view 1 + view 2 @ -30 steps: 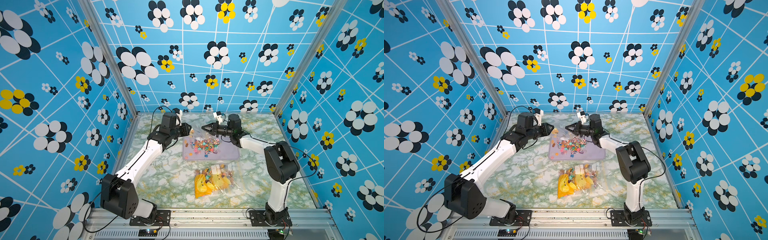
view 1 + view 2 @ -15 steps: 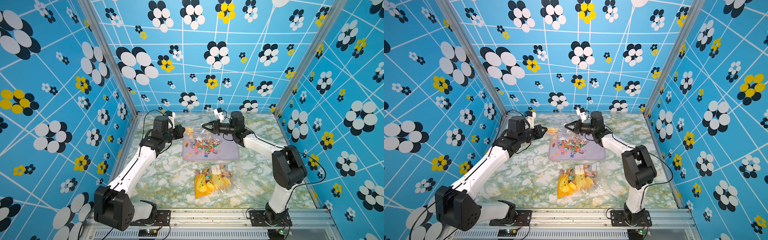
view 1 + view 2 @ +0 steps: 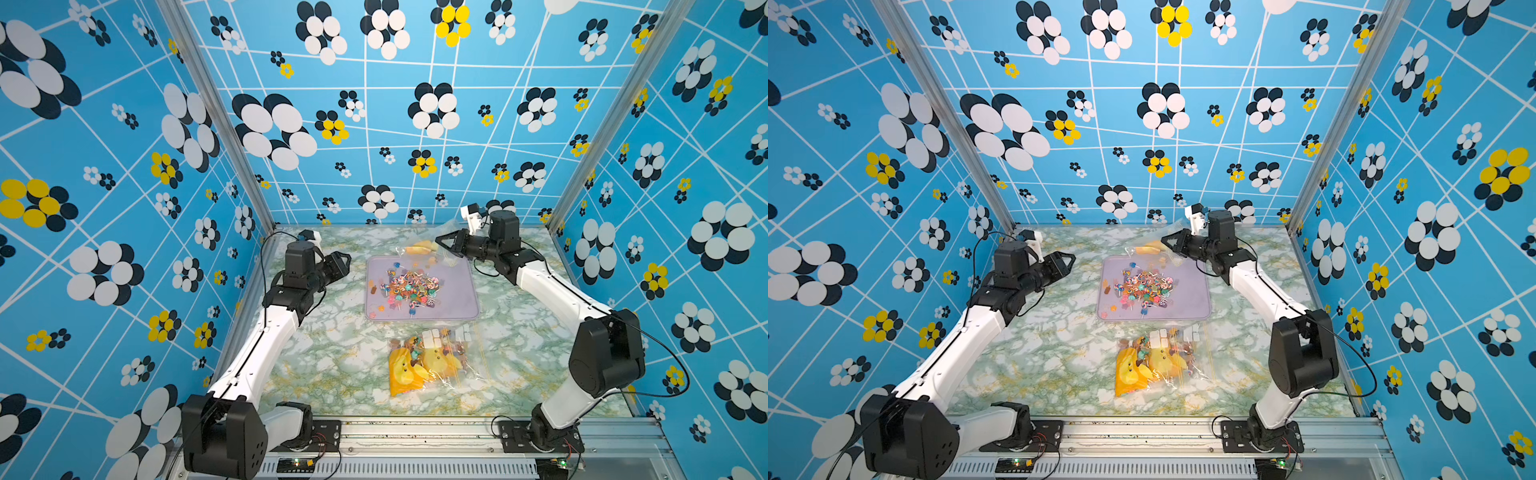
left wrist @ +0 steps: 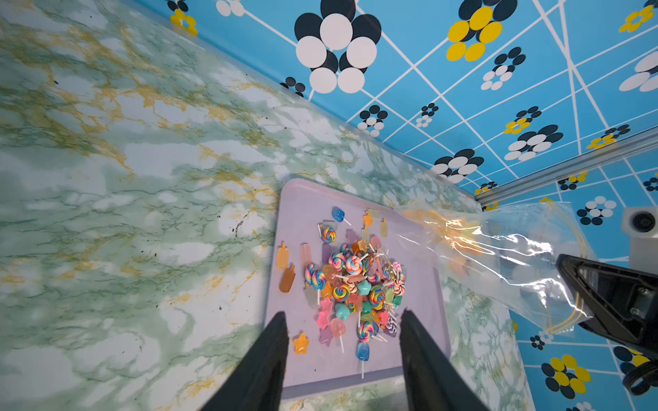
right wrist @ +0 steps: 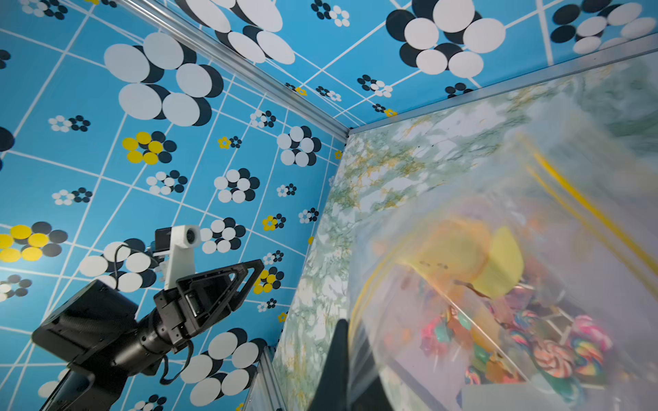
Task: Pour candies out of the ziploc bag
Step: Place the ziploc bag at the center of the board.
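- Lilac plastic tray [image 3: 461,301] lies flat at mid-table on the green-and-white marbled table [image 3: 324,353], and shows in both top views.
- Candies [image 3: 409,289]: small multicoloured pieces lie loose on the tray floor. They include swirl lollipops on pale sticks, stars and ice-lolly shapes. Most are heaped near the tray's centre, and a few strays lie toward the edge on the left arm's side. The left wrist view shows the heap [image 4: 352,281] clearly.
- Ziploc bag [image 4: 498,249]: clear film with yellow zip lines, held in the air over the tray's far edge and sagging down toward it. A yellow-orange item sits inside. The right wrist view is blurred, so it cannot be told whether any candies are inside the bag.
- Right gripper [image 3: 438,241]: jaws together, clamped on the ziploc bag's film beside the tray's far right corner.
- Left gripper [image 3: 347,259]: fingers [image 4: 270,348] stand apart with nothing between them. It hangs to the left of the tray, aimed at it, apart from the bag.
- Second bag [image 3: 432,357]: a clear bag with yellow and white contents lies flat on the table just in front of the tray's near edge. Neither gripper touches it.
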Action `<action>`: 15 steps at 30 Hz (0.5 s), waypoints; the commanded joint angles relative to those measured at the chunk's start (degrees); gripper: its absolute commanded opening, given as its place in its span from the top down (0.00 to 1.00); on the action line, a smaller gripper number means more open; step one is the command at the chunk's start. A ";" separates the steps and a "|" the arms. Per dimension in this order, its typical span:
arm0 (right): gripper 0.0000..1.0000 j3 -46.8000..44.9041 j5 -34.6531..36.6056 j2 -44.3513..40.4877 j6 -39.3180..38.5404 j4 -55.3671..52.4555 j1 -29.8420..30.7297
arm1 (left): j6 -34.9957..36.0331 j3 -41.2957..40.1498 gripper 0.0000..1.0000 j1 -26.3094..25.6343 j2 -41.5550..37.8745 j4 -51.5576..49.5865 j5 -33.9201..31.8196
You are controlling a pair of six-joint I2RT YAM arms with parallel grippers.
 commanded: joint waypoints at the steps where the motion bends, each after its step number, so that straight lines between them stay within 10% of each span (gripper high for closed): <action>1: 1.00 2.00 7.99 -3.36 -4.56 -5.03 -3.61 | -1.74 -3.86 0.46 -0.38 -2.50 9.24 5.24; 8: 0.89 -1.24 19.72 -2.73 2.85 -4.10 -17.84 | -0.70 -9.81 0.31 -5.42 -5.09 16.01 6.16; 15: 0.02 3.33 27.30 7.18 2.25 -20.55 -22.16 | -2.14 -13.53 0.27 -9.12 -3.04 16.85 3.98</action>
